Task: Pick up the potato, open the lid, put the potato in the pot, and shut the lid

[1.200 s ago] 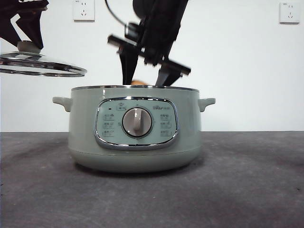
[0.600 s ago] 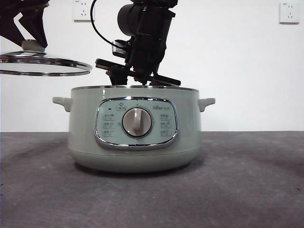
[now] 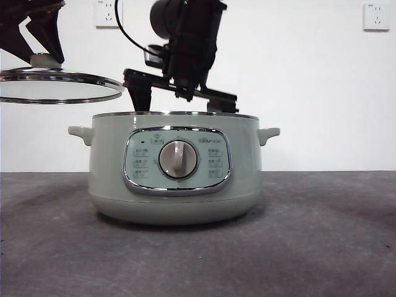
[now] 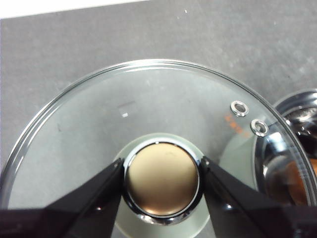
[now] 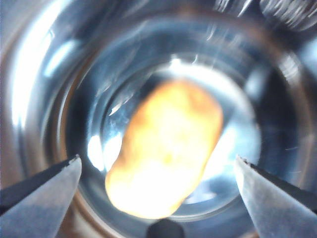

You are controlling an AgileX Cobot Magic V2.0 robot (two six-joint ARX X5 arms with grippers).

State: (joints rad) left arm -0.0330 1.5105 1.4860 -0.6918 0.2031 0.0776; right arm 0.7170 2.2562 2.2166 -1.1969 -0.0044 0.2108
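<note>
Right wrist view: blurred orange-brown potato (image 5: 166, 148) lies inside shiny pot (image 5: 44, 99).

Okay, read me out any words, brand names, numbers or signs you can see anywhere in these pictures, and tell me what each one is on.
No text here can be read.
Pale sage-green electric cooking pot, chrome-framed control panel: small button labels on both sides of the round grey dial and a logo to its upper right, too small to read.
Clear glass lid with chrome rim: faint orange print near the two vent holes, too blurred to read.
White wall sockets: small marks, too small to read.
</note>
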